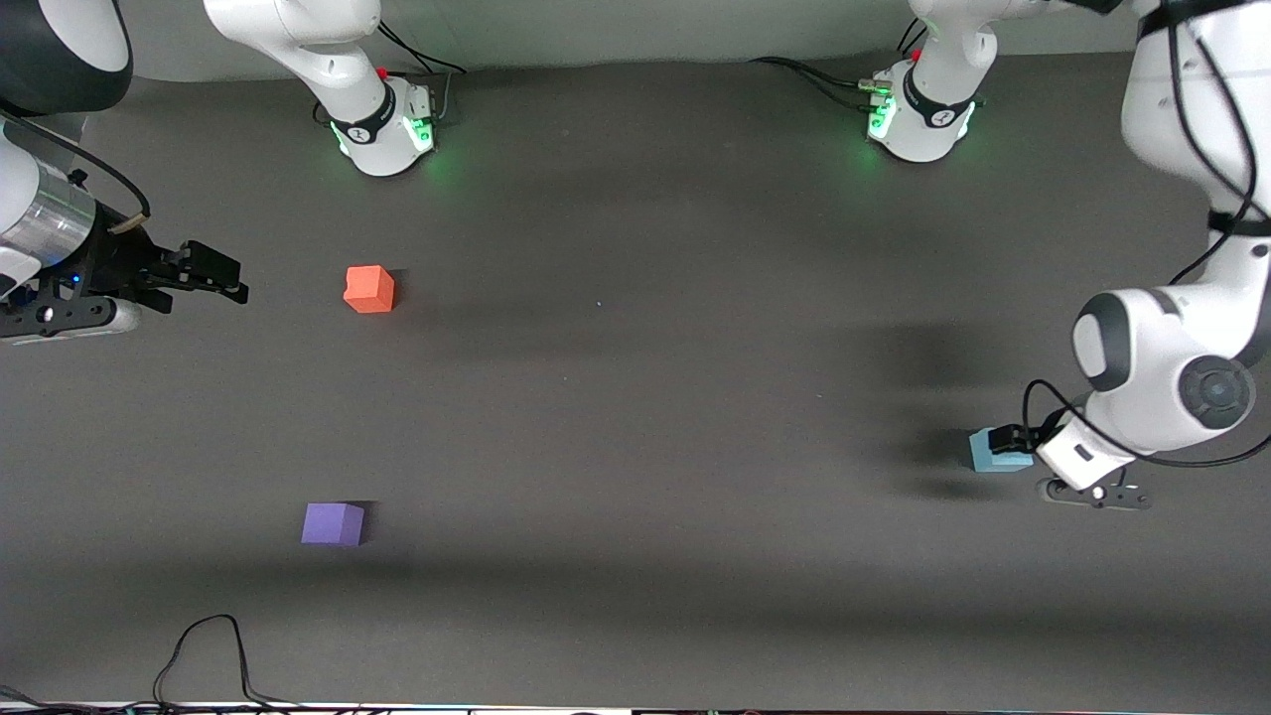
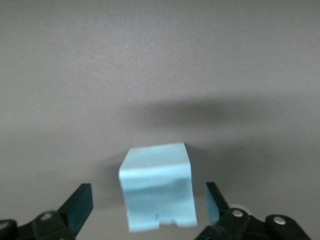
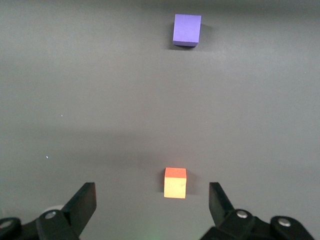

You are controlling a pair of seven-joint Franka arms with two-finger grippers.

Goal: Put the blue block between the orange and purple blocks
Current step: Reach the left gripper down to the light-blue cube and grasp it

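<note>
The left gripper (image 2: 150, 212) is moving at the worktop's (image 1: 635, 417) left-arm edge, fingers (image 2: 80, 205) spread wide above the blue block (image 1: 996, 453), not touching. The right gripper (image 1: 213, 273) waits, fingers wide, over the right-arm edge; the orange block (image 1: 369, 289) and purple block (image 1: 333, 523) lie near that edge.

Bare table (image 1: 635, 417) lies between the orange block (image 1: 369, 289) and the purple block (image 1: 333, 523), while the left gripper (image 2: 150, 210) moves with fingers spread above the blue block (image 1: 996, 452), not touching it.
</note>
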